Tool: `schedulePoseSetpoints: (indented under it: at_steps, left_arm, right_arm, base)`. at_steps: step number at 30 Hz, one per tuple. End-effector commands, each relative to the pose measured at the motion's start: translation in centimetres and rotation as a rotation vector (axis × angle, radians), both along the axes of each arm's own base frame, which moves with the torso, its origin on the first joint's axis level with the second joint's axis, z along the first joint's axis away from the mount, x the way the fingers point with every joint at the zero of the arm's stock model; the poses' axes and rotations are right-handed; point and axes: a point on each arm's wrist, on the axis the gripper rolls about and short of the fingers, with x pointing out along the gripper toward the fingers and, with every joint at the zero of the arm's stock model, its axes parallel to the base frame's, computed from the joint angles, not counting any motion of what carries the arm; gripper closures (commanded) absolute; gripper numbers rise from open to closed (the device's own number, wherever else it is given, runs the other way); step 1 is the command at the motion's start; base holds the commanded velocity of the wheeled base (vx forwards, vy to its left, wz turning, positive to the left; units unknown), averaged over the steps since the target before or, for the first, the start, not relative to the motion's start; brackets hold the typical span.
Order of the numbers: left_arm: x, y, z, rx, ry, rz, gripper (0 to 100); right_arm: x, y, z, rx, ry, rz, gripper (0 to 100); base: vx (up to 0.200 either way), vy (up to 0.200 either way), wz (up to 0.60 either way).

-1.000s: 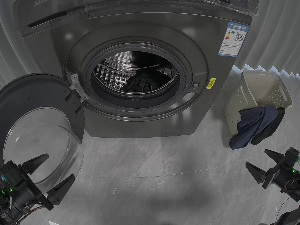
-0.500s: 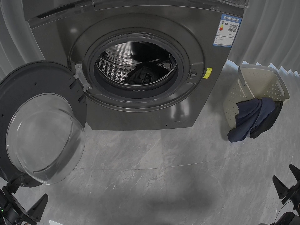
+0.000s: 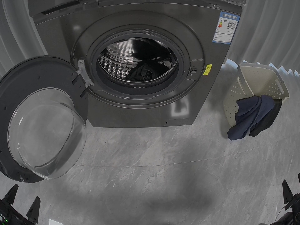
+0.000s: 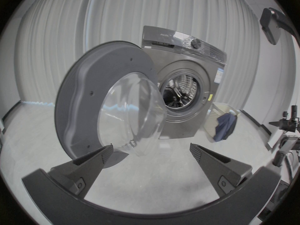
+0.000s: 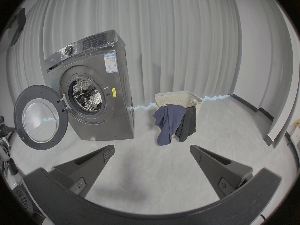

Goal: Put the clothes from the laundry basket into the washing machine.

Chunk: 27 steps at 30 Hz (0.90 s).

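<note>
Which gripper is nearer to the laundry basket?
Right. The right gripper hangs low in front of the laundry basket; the left gripper is far across, by the open door.

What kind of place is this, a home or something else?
Probably a staged laundry corner, not a lived-in home: a washing machine with its door open, a laundry basket with clothes over its rim, and white curtains along a bare grey floor.

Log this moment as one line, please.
washing machine door open | dark garment in drum | blue and black clothes draped over laundry basket rim | left end effector open, empty | right end effector open, empty
</note>
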Motion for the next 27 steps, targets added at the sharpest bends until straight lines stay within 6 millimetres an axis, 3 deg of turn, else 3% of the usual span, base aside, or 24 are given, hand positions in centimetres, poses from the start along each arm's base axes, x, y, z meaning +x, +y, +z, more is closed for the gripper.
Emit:
schedulePoseSetpoints:
  at_steps: [1, 13, 27]
  left_arm:
    - [-0.18, -0.08, -0.61, 0.027, -0.004, 0.181, 0]
    - [-0.72, -0.35, -1.34, 0.066, -0.014, 0.138, 0]
    - [-0.70, -0.36, -1.32, 0.063, -0.015, 0.130, 0]
  right_arm:
    - [-0.66, 0.34, -1.02, -0.029, -0.031, 0.016, 0]
    - [-0.66, 0.41, -1.29, -0.056, -0.004, 0.057, 0]
    - [-0.67, 0.45, -1.28, -0.071, -0.006, 0.074, 0]
  base:
    - [0.000, -0.200, 0.00]
    - [0.000, 0.000, 0.00]
    - [0.000, -0.200, 0.00]
